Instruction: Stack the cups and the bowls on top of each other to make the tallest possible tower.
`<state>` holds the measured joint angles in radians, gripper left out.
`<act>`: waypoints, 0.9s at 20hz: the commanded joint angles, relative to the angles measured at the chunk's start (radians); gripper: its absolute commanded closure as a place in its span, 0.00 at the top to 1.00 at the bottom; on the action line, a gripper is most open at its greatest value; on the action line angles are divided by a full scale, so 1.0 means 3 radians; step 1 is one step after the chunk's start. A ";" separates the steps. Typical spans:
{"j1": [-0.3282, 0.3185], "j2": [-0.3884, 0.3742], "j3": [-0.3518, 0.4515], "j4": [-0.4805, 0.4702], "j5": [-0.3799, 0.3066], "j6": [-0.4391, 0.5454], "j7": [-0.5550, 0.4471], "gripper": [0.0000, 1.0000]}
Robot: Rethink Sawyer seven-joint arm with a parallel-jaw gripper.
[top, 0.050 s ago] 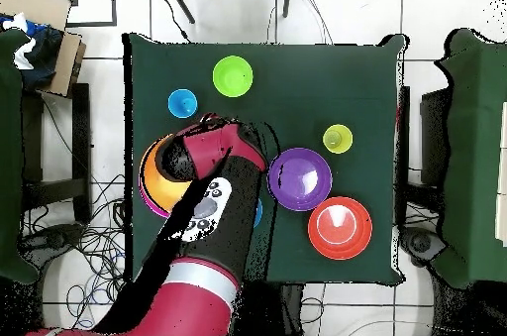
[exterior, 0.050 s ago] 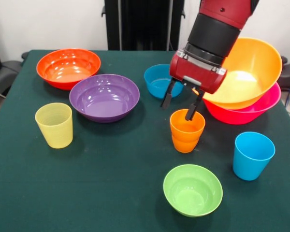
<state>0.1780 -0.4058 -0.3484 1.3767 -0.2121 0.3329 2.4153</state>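
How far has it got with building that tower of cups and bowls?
Barely started. The orange bowl already sits tilted in the pink bowl. Right now the open end effector has one finger dipping into the orange cup, not yet gripping. Still loose on the table: purple bowl, red bowl, blue bowl, green bowl, yellow cup, blue cup.

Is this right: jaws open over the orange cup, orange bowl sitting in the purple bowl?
Not quite. The orange bowl sits tilted in the hot pink bowl, per the front view; the purple bowl is empty. The gripper is open over the orange cup.
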 commanded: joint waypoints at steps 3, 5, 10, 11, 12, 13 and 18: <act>0.0064 0.0408 0.0106 -0.0208 -0.0021 -0.0231 0.0310 1.00; 0.0095 0.0452 0.0064 -0.0225 -0.0005 -0.0265 0.0338 1.00; 0.0141 0.0481 0.0004 -0.0232 0.0041 -0.0275 0.0349 1.00; 0.0150 0.0483 -0.0007 -0.0235 0.0049 -0.0268 0.0348 1.00; 0.0157 0.0485 -0.0011 -0.0242 0.0059 -0.0256 0.0343 1.00; 0.0164 0.0483 -0.0014 -0.0248 0.0067 -0.0240 0.0342 1.00; 0.0220 0.0482 -0.0049 -0.0290 0.0125 -0.0138 0.0337 1.00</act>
<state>0.2205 -0.2864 -0.4190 1.3530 -0.2037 0.2889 2.4153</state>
